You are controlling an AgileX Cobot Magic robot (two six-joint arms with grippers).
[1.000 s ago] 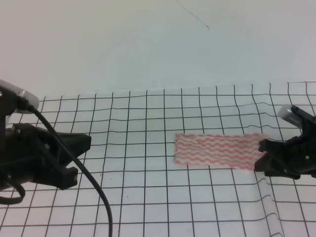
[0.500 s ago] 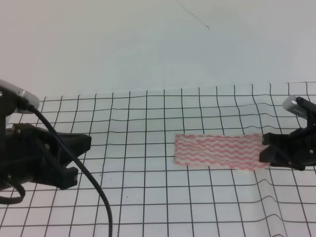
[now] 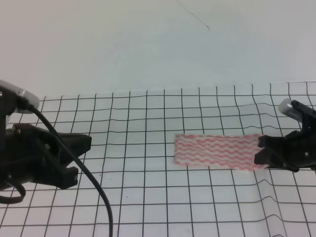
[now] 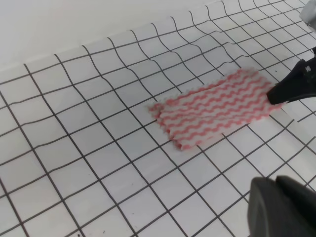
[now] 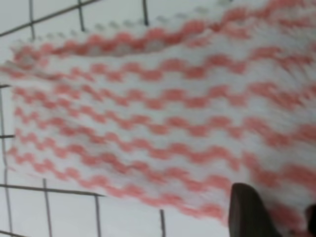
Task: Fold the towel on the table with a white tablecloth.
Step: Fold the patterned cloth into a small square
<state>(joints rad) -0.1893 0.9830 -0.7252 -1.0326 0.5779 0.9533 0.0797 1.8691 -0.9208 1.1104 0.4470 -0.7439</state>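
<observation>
The towel [image 3: 217,150], striped pink-red and white in waves, lies flat as a long strip on the white tablecloth [image 3: 148,197] that covers the table. It also shows in the left wrist view as the towel [image 4: 217,106] and fills the right wrist view as the towel [image 5: 148,113]. My right gripper [image 3: 258,152] is at the towel's right end, low over the cloth, its fingers [image 5: 247,215] apart with towel showing between them. My left gripper [image 3: 83,158] hovers open far to the left, several grid squares from the towel and holding nothing.
The gridded cloth has a raised wrinkle [image 3: 269,197] at the front right, just below the right gripper. A black cable [image 3: 94,187] from the left arm hangs over the front left. A plain pale wall [image 3: 148,44] stands behind the table.
The right gripper drew back slightly to the right, then moved left again onto the towel's right end. The towel and the left arm have not moved.
</observation>
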